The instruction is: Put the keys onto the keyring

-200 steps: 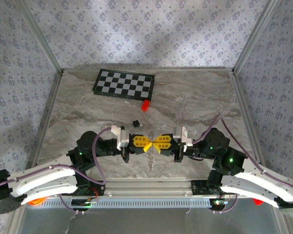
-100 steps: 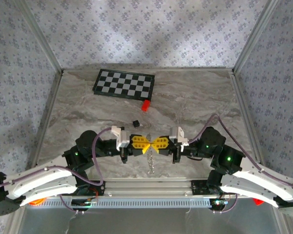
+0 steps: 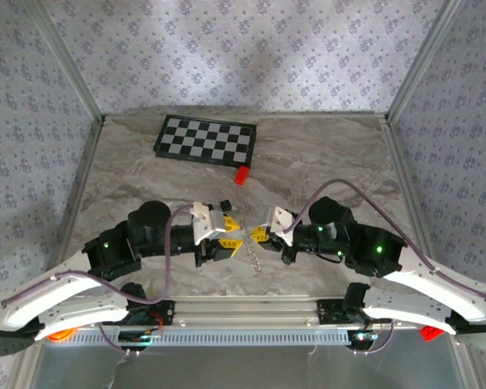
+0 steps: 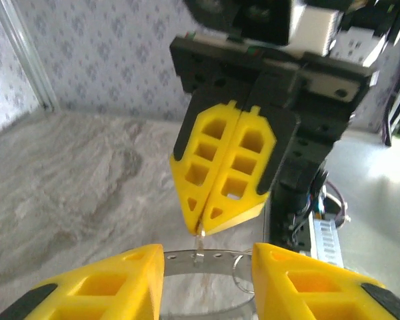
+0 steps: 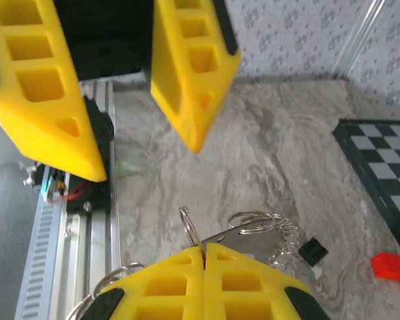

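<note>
While the right hand point(image 5: 204, 248) presses its yellow fingers flat together on one thin wire loop of the keyring point(image 5: 253, 222), the left hand point(image 4: 207, 260) faces it tip to tip with its fingers spread.

Seen from the left wrist, the pinched loop is only a sliver at the right hand's tips. A curved flat metal band crosses the gap between the left fingers, low down and partly cut off by the picture's lower edge. I cannot tell whether it touches either of them.

Seen from the right wrist, more silvery loops and a short chain trail beyond the closed fingers, which hide their near part. Whether the chain's end reaches the bench point(image 5: 267, 147) cannot be told.

From above, the keyring is a thin jagged glint hanging between the two hands at the near middle of the bench, too fine to tell one loop from another.

A small black cube point(image 3: 224, 204) sits just beyond the left hand. A red block point(image 3: 241, 175) lies farther off, by the near right corner of a checkerboard point(image 3: 206, 139).

The white housing on the right wrist is cut off and blurred in the left wrist view, so any marking on it cannot be read.
</note>
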`<state>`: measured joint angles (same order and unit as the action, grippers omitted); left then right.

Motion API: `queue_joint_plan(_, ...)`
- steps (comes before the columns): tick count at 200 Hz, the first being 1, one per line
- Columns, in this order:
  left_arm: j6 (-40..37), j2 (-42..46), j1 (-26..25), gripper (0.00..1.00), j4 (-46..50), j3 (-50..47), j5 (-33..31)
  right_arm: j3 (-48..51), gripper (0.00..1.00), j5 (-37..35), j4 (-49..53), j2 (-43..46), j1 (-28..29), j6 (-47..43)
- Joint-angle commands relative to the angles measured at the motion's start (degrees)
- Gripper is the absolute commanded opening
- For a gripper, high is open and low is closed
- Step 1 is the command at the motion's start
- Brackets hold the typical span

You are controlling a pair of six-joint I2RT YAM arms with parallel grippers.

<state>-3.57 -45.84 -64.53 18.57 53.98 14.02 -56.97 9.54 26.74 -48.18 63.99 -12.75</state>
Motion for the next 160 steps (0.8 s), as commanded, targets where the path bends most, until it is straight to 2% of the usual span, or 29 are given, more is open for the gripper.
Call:
queue_joint_plan(1, -2.39, -1.64, -0.31, 0.36, 7.12, 3.02, -0.93, -3.63, 0.00, -2.43, 4.11, -1.31, 1.44, -3.62)
queue_joint_plan(61, -2.75, -4.02, -0.32, 0.30, 7.55, 3.05, -0.91, -4.18, 0.00, -2.17, 3.86, -2.58, 1.97, -4.30)
queue_joint_plan(160, -1.89, -5.05, -0.33, 0.20, 2.75, 1.66, 0.13, -4.11, 0.00, -1.70, 3.75, -3.75, 2.18, -4.20)
